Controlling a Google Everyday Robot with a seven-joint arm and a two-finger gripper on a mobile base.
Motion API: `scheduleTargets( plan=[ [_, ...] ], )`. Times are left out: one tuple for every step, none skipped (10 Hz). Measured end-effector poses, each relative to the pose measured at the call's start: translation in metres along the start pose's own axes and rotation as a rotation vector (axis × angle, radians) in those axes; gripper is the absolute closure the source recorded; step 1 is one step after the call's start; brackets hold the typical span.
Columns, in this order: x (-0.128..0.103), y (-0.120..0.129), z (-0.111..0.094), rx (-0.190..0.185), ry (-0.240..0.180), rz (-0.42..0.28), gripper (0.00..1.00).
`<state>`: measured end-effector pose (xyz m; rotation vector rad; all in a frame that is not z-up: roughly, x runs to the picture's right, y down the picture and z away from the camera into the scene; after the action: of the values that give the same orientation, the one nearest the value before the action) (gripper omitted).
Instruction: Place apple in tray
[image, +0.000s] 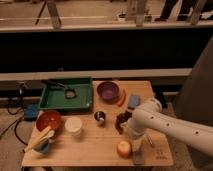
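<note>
The apple (124, 148) is a small yellow-orange fruit lying on the wooden table (95, 146) near its front right edge. The green tray (85, 98) sits at the table's back left, holding a small dark utensil (70, 93). My white arm reaches in from the right, and my gripper (131, 137) hangs just above and to the right of the apple, close to it. The arm's wrist hides most of the gripper.
A purple bowl (108, 91), an orange carrot-like piece (121, 98) and a blue sponge (133, 101) sit at the back right. A dark cup (100, 117), a white cup (74, 126), a red bowl (49, 120) and a dark reddish object (121, 120) stand mid-table.
</note>
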<state>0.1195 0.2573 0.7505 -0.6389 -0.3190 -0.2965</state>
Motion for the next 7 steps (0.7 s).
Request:
scheduleTargets(
  plan=[
    [0.001, 0.001, 0.0, -0.005, -0.007, 0.009, 0.2],
    [0.002, 0.001, 0.001, -0.038, -0.031, 0.04, 0.2],
    [-0.001, 0.0, 0.001, -0.075, -0.049, 0.075, 0.2],
    [-0.007, 0.001, 0.003, -0.113, -0.047, 0.09, 0.2],
    [-0.012, 0.001, 0.004, -0.13, -0.047, 0.098, 0.2],
    [-0.017, 0.003, 0.006, -0.145, -0.055, 0.108, 0.2],
    [-0.019, 0.004, 0.006, -0.147, -0.069, 0.115, 0.2]
  ],
)
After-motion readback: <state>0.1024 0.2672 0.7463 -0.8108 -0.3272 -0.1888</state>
